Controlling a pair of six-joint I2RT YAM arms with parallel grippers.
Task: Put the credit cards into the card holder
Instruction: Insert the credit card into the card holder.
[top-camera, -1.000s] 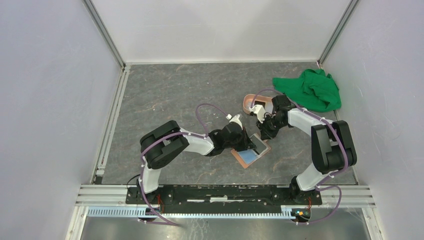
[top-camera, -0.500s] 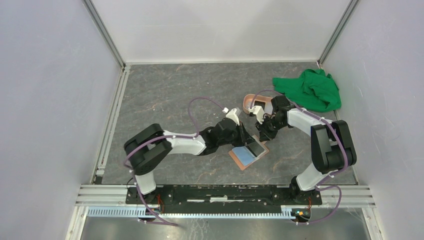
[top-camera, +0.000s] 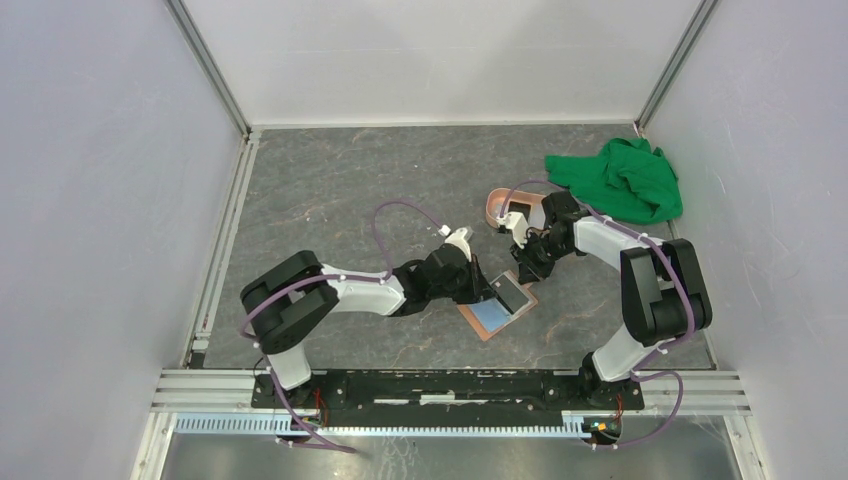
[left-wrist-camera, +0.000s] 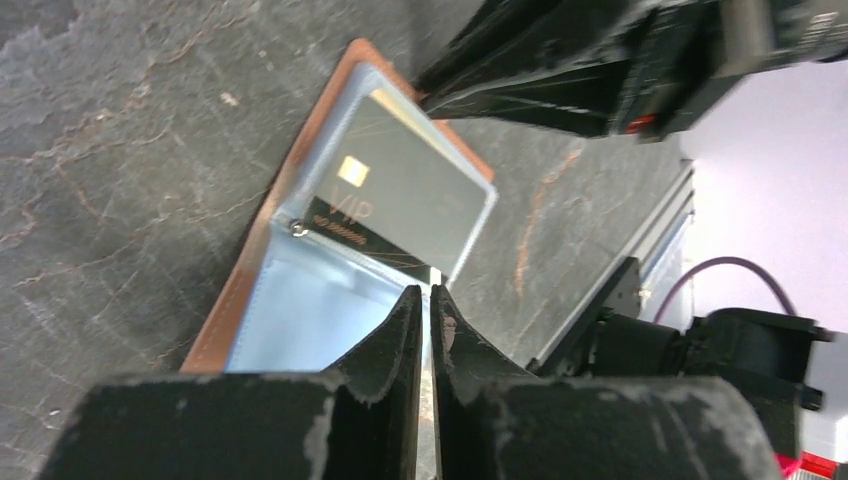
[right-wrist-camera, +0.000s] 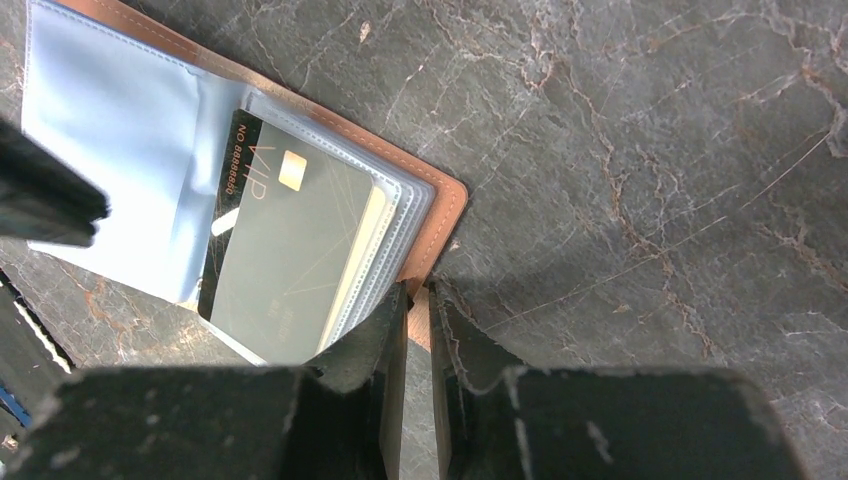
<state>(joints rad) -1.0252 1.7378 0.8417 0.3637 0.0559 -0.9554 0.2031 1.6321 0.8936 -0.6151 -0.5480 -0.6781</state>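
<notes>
The tan card holder (top-camera: 478, 326) lies open on the table, with a light blue inner pocket (right-wrist-camera: 120, 150) and clear sleeves. A black credit card (right-wrist-camera: 290, 250) marked VIP sits in the top sleeve, also visible from the left wrist (left-wrist-camera: 400, 195). My right gripper (right-wrist-camera: 418, 290) is shut on the holder's tan edge (right-wrist-camera: 440, 210). My left gripper (left-wrist-camera: 427, 292) is shut, its tips at the black card's near corner over the blue pocket, with nothing visible between them. Seen from above, the left gripper (top-camera: 487, 285) and right gripper (top-camera: 522, 270) flank the holder.
A pink oval tray (top-camera: 497, 205) stands just behind the right gripper, with something white in it. A crumpled green cloth (top-camera: 625, 180) lies at the back right. White walls and metal rails bound the table.
The left arm's elbow swung left while its gripper drew left over the holder. The holder shifted a little left. The right arm held still.
</notes>
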